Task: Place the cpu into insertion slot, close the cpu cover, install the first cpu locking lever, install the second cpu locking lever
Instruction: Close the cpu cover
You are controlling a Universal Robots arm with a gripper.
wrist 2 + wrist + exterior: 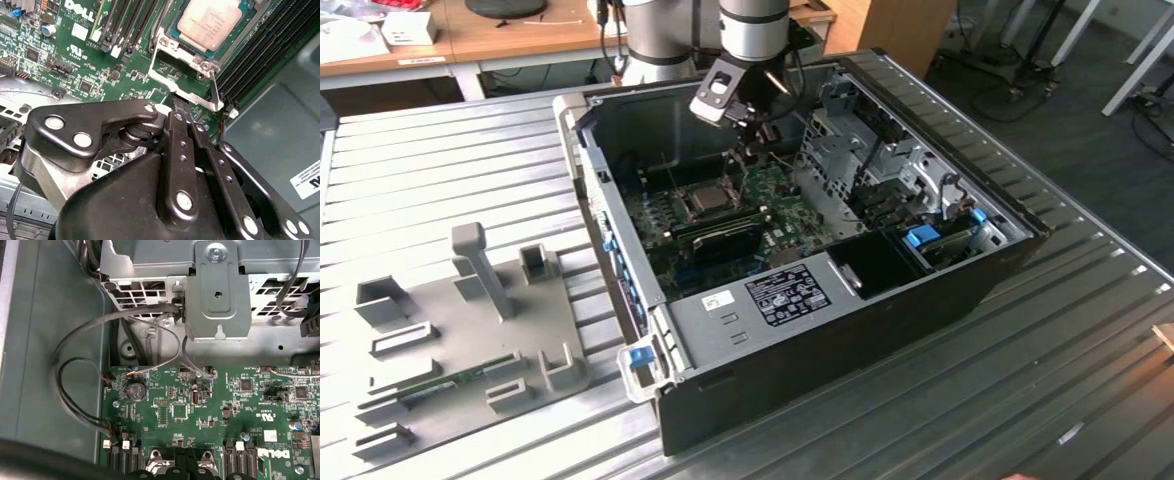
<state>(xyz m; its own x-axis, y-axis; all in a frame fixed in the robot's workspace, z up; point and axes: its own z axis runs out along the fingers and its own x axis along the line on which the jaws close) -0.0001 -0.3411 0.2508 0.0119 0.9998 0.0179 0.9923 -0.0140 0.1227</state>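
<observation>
Silvery-tan and square, the cpu (pixel 215 22) lies flat inside the insertion slot (pixel 189 46), its pale face bare in the second wrist view. The cpu cover (pixel 181 54) is not closed: the thin metal frame is swung away from the insertion slot and tilted, and green circuit board (pixel 100 65) shows through its square window. The gripper (pixel 178 102) reaches in from the side of the insertion slot where the cover stands. Its black fingers (pixel 176 150) are drawn tight together into one narrow point, and that point meets the cover's far edge, the one farthest from the insertion slot; whether the edge is pinched between them or only touched, I cannot tell. Long black memory slots (pixel 125 25) run along one side of the insertion slot and dark memory sticks (pixel 265 55) along the opposite side. In the exterior view the arm comes down into an open computer case (pixel 854 330), and the gripper (pixel 744 150) hangs just beside the insertion slot (pixel 711 200), toward the exterior view's right of it. The case rests on a ribbed metal table (pixel 1067 330), and a grey fixture plate (pixel 467 330) lies well apart from the insertion slot, toward the exterior view's left. The first wrist view shows dark cables (pixel 75 365) looping beside the board and a grey metal bracket (pixel 217 300) beyond the board's edge
</observation>
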